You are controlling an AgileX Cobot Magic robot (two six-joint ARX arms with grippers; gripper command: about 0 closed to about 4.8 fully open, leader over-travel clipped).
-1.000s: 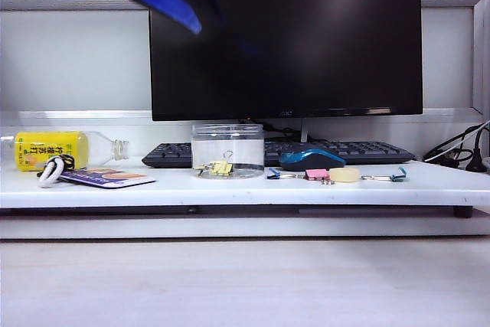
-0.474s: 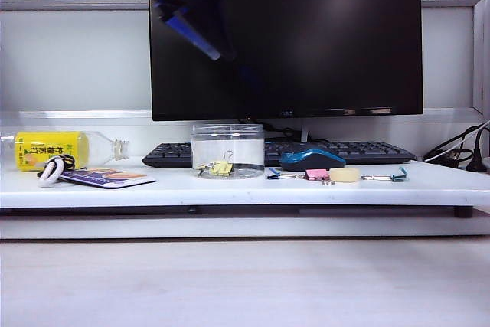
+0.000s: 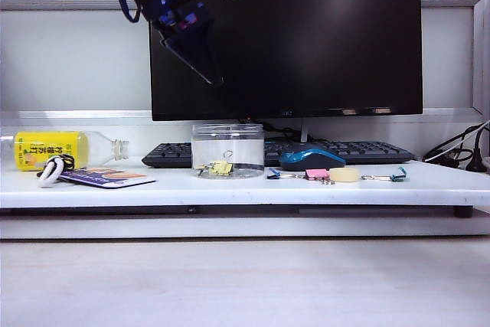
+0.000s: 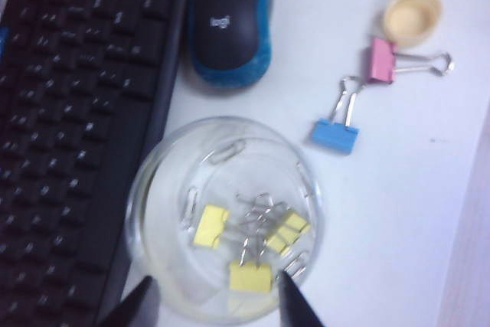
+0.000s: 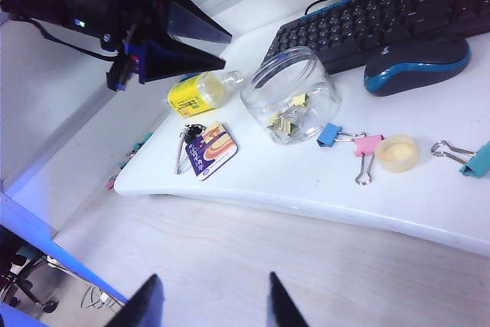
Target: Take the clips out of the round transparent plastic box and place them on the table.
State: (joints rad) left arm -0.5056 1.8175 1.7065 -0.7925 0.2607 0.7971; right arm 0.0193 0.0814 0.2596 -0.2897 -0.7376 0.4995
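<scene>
1. The left tool (image 3: 210, 67) hung high over the surface (image 3: 230, 188), in front of the black monitor (image 3: 321, 36), its dark fingers (image 4: 295, 304) standing apart with nothing between them.
2. The round transparent plastic box (image 4: 226, 216) stood upright well below that tool, mouth facing up toward it; in the left wrist view the two fingertips sat over the near part of its rim.
3. The clips (image 4: 249, 246) lay heaped on the bottom of the box, directly under the left tool. Their wire handles pointed in different directions, so the heap had no single long axis.
4. A keyboard (image 4: 76, 112) and a blue-and-black mouse (image 4: 230, 21) lay just beside the box, below the left tool.
5. A blue clip (image 4: 335, 134), a pink clip (image 4: 380, 60) and a pale cap (image 4: 412, 17) lay on the surface to the right of the box, apart from it.
6. The right tool (image 5: 207, 300) hovered well away from the box (image 5: 291, 93), off the front edge of the surface, fingers apart and empty.
</scene>
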